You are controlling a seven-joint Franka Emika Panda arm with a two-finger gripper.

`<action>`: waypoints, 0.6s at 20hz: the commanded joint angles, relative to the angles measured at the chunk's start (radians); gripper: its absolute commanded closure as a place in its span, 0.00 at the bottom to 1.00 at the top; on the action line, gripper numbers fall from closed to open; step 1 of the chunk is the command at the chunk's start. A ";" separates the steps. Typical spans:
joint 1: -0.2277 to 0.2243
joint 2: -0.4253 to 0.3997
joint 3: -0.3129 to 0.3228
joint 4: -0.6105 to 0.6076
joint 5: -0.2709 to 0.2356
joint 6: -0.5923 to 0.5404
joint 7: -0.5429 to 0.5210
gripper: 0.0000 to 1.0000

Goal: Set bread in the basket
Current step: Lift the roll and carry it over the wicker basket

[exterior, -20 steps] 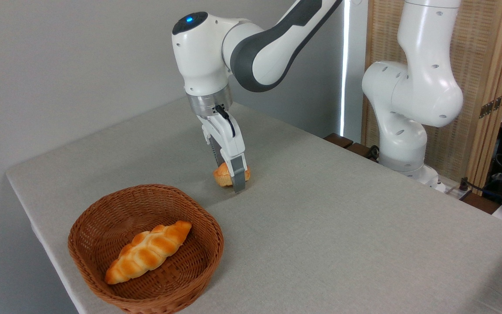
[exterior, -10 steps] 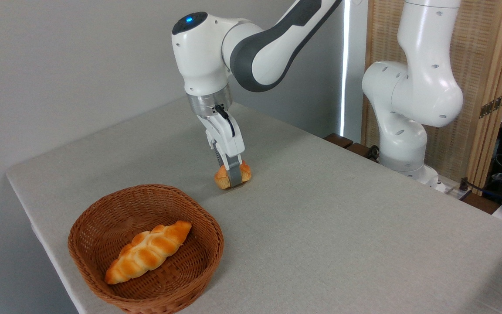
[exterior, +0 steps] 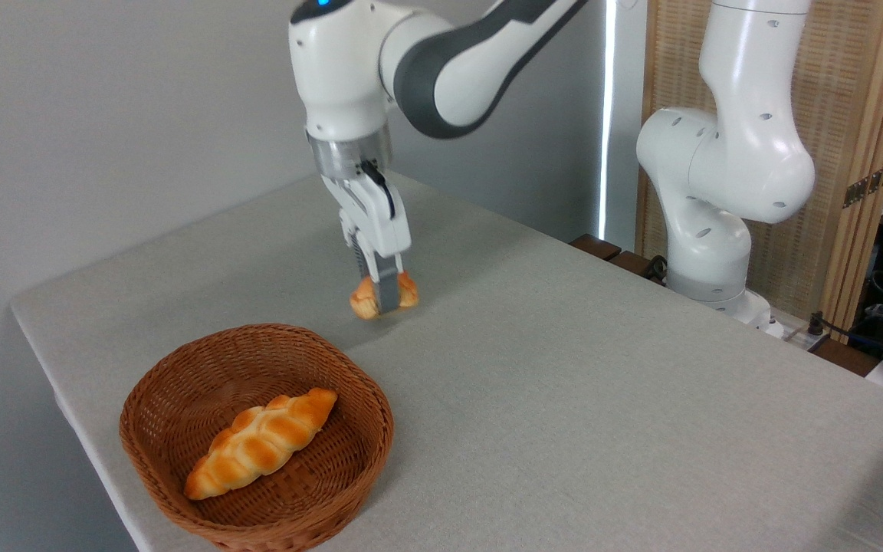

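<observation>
I've got the gripper (exterior: 382, 295) clamped on the bun (exterior: 382, 296), lifted clear of the table (exterior: 602, 368), and the basket (exterior: 152, 399) lies at about seven o'clock from it.

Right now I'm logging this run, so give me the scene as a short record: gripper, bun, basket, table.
gripper: shut on the bun, pointing down
bun: small, golden-orange, held above the table, beyond the basket
basket: brown wicker, on the table near its front left edge
basket contents: one long braided loaf
table: grey cloth surface
task state: bun not yet in the basket
</observation>
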 commanded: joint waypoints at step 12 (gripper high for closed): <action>0.001 0.207 0.164 0.342 -0.193 0.105 -0.007 0.77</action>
